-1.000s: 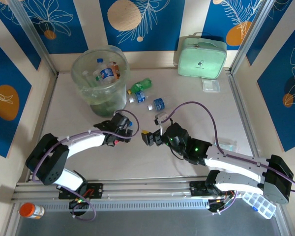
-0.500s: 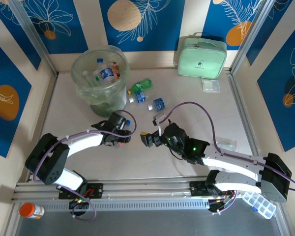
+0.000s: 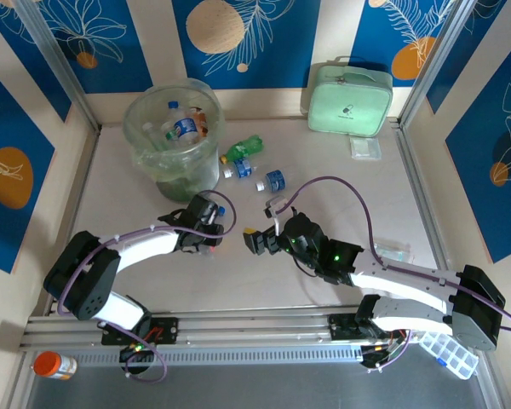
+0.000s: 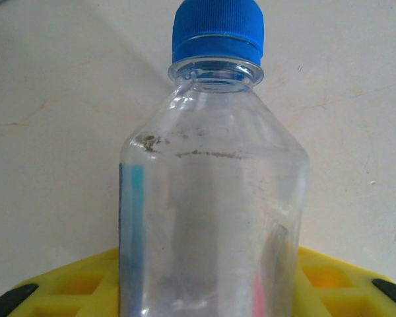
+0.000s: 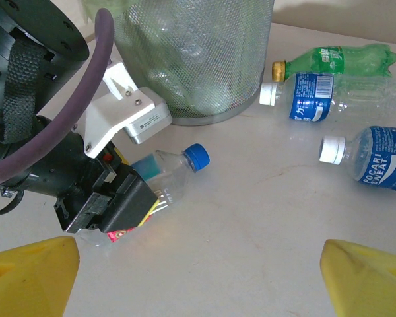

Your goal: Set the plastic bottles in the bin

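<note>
A clear plastic bottle (image 4: 211, 191) with a blue cap lies on the table (image 3: 324, 281), between the yellow fingers (image 4: 72, 290) of my left gripper (image 4: 211, 284), which press on both its sides. The same bottle (image 5: 173, 167) sticks out of the left gripper (image 5: 119, 198) near the bin (image 5: 198, 59). My right gripper (image 5: 201, 277) hovers open just right of it, with nothing between its fingers. From above, the left gripper (image 3: 209, 225) and right gripper (image 3: 254, 239) face each other below the bin (image 3: 138, 111), which holds several bottles. A green bottle (image 5: 343, 58) and two blue-labelled bottles (image 5: 313, 94) (image 5: 379, 157) lie beside the bin.
A mint green zipped case (image 3: 349, 100) stands at the back right, with a small clear packet (image 3: 365, 147) in front of it. An orange pill bottle (image 3: 54, 365) lies near the front left rail. A clear compartment box (image 3: 450, 354) sits at the front right.
The left gripper's fingers have closed in on the clear bottle. The right arm has hardly moved.
</note>
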